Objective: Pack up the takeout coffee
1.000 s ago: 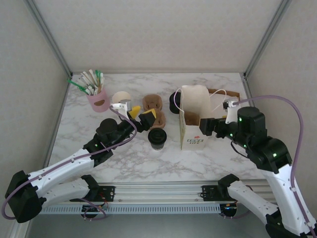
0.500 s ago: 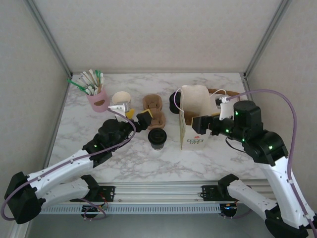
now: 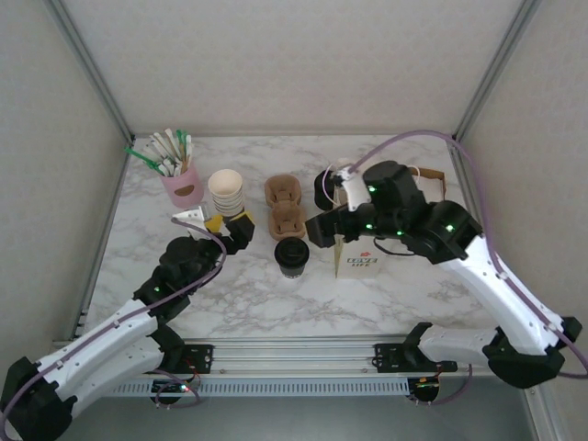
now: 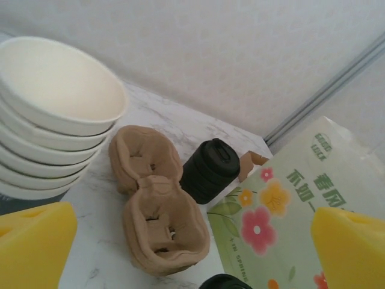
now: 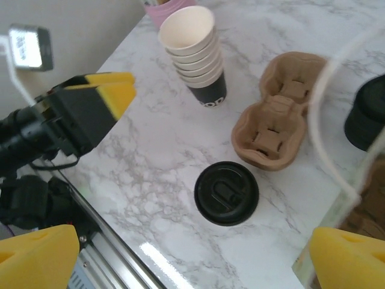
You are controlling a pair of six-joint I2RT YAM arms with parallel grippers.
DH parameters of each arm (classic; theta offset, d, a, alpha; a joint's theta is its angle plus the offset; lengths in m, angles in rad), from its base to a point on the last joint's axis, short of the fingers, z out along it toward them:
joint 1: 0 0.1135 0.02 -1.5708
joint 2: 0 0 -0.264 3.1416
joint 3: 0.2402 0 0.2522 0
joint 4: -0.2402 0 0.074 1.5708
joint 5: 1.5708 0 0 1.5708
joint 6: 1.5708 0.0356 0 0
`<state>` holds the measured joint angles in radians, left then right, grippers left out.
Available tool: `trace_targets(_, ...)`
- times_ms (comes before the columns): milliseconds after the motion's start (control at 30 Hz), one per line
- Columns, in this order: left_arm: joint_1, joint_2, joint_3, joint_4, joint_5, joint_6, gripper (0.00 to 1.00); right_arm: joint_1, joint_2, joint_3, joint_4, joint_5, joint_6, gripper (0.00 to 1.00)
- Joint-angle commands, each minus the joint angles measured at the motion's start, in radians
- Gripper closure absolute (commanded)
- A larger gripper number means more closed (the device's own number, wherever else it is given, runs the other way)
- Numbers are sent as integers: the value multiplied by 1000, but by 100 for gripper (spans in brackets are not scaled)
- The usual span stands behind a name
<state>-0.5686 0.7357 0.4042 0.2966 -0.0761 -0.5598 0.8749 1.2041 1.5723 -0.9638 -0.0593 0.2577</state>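
Nearest the arm bases, finds the takeout coffee upright on the marble table, black lid on, apart from everything around it. Puts the left gripper at the cup's 10 o'clock, yellow-padded jaws spread wide with nothing between them, aimed toward the far items. Shows the right gripper at the cup's 1 o'clock, raised above the table, jaws likewise wide apart and empty. From its wrist camera, looks down on the lidded cup between the 2 yellow fingertips. Places the flower-printed paper bag at the cup's 3 o'clock, standing near but not touching. Sets the 2-pocket cardboard carrier just at 12 o'clock of the cup, both pockets bare. Farther back, lists a stack of spare black lids at 1 o'clock, a stack of lidless paper cups at 11 o'clock and a pink holder of stirrers beyond that at 10 o'clock. Reads as an early stage: lid fitted, but no grasp made and no cup in carrier or bag. Leaves the whole pick, the carry and the lowering into the bag to do, most likely by the right gripper.
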Motion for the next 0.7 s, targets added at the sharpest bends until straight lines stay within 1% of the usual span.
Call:
trace_targets(0,113,-25,-64,43,185,-86,0,79,93,94,-97,124,-54,1)
trace_targets(100,157,-43,-85,42,231,-95,0,124,195,147,-150,160,-65,1)
trace_targets(233,198,-82,-111,40,253,-104,0,131,301,181,-180,190,-57,1)
trace_targets(300,217,-122,-129,26,248,-110,0,135,351,199,-189,186,-59,1)
trace_targets(533,231,-230,-146,-38,211,-88,0,139,497,238,-236,262,-46,1)
trace_targets(600,230,-252,-151,-48,207,-82,0,138,543,257,-262,260,-56,1)
trace_targets(667,230,-277,-155,-53,203,-74,0,139,583,269,-274,234,-67,1)
